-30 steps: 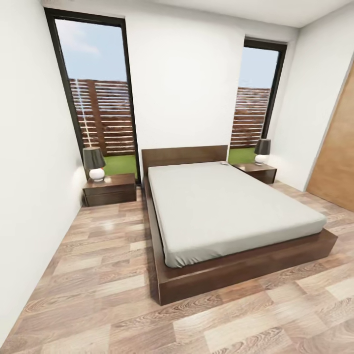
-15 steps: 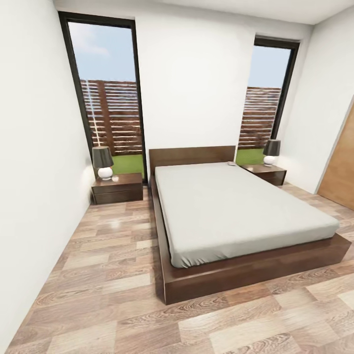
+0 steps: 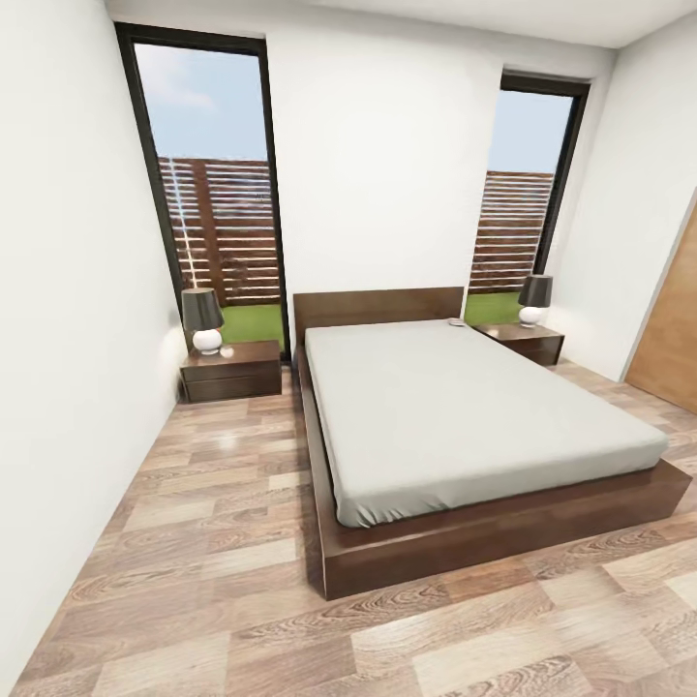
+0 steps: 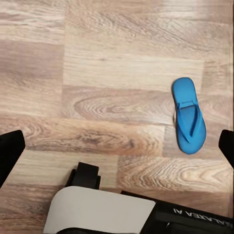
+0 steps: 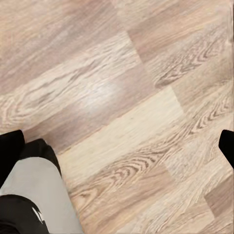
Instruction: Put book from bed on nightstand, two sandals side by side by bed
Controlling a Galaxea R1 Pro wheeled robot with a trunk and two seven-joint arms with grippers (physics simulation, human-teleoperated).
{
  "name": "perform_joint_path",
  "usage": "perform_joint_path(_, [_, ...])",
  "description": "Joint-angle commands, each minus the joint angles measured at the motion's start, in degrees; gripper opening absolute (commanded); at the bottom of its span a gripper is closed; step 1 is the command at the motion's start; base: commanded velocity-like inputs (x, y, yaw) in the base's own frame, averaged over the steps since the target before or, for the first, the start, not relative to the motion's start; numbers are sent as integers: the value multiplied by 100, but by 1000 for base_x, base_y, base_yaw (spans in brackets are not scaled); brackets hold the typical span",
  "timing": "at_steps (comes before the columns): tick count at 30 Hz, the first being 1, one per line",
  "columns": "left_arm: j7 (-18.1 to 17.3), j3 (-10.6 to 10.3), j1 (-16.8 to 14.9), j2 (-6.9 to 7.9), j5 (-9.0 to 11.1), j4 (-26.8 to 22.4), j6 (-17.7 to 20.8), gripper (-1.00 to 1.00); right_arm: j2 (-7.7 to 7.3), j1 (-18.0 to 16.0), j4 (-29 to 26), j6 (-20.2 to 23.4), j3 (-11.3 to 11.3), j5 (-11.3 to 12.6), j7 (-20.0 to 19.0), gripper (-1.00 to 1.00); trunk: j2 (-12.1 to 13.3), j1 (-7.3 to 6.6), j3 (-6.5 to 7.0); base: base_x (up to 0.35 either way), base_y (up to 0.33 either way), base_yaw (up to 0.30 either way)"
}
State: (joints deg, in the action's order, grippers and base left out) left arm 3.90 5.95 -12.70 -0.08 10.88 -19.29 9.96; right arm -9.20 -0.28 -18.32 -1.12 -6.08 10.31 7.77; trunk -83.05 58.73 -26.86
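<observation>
A bedroom with white walls and a wood-plank floor [image 3: 213,542], seen from the robot's head. At the left, a tall black-framed window [image 3: 208,194] shows a slatted fence and grass. Below it a low dark-brown nightstand [image 3: 232,372] carries a lamp [image 3: 203,319] with a dark shade and round white base. In the middle stands the bed [image 3: 484,426], dark wood with a flat headboard and bare grey mattress. A small pale object, perhaps the book [image 3: 455,322], lies at the mattress's far right corner near the headboard; it is too small to identify. Just right of it is a second nightstand [image 3: 523,339] with a matching lamp [image 3: 533,297], below another tall window [image 3: 528,189]. A light wooden door [image 3: 673,339] is at the far right.

The left wrist view looks down at the floor, where one blue sandal [image 4: 188,115] lies flat, strap up, between the left gripper's [image 4: 117,146] fingers [image 4: 9,151], which are spread wide apart. The right gripper's [image 5: 117,146] fingers [image 5: 9,148] are likewise wide apart over bare planks.
</observation>
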Motion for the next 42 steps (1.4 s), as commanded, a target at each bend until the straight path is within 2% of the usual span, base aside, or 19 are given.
perform_joint_path(1, [32,2,-51,-45,75,-14,40,100,-19,-4,-117,-3,3,191,16,100,-3,0,-7,0,0,0])
perform_joint_path(2, [48,2,-155,-152,96,-17,61,100,-45,-11,-346,33,-7,448,23,100,-3,0,-7,0,0,0])
perform_joint_path(4, [60,3,-282,-292,108,-19,134,100,-62,-24,-590,97,-13,699,21,100,-3,0,-7,0,0,0])
perform_joint_path(5, [69,-1,-433,-444,109,-20,299,100,-75,-60,-846,234,-17,907,4,100,-3,0,-7,0,0,0])
perform_joint_path(7, [75,-1,-598,-560,115,-21,515,100,-86,-126,-1079,443,-19,1058,-13,100,-3,0,-7,0,0,0])
perform_joint_path(9, [80,1,-846,-678,124,-25,826,100,-98,-256,-1390,899,-22,1206,-57,100,-3,0,-7,0,0,0])
perform_joint_path(14, [76,2,-1108,-795,131,-56,1105,100,-105,-497,-1843,1827,-30,1472,-352,100,-3,0,-7,0,0,0])
perform_joint_path(18, [63,-5,-1188,-837,133,-153,1194,100,-117,-645,-2095,2440,-48,1952,-835,100,-3,0,-7,0,0,0])
perform_joint_path(24, [96,-25,-1229,-869,132,-255,1285,100,-127,-730,-2347,2890,-63,2670,-1427,100,-3,0,-7,0,0,0])
perform_joint_path(26, [113,-29,-1236,-868,133,-299,1371,100,-138,-746,-2427,2978,-66,2885,-1576,100,-83,44,-42,0,0,0])
perform_joint_path(32, [125,-36,-1241,-853,134,-368,1646,100,-194,-758,-2507,3038,-68,3069,-1704,100,-324,175,-150,0,0,0])
perform_joint_path(36, [138,-38,-1248,-836,128,-492,2020,100,-196,-761,-2527,3042,-69,3108,-1732,100,-484,263,-222,0,0,0])
perform_joint_path(40, [144,-32,-1250,-818,126,-576,2215,100,-203,-762,-2552,3040,-63,3120,-1746,100,-645,351,-294,0,0,0])
perform_joint_path(42, [143,-28,-1249,-813,127,-613,2275,100,-215,-763,-2733,3048,-61,3124,-1738,100,-725,395,-330,0,0,0])
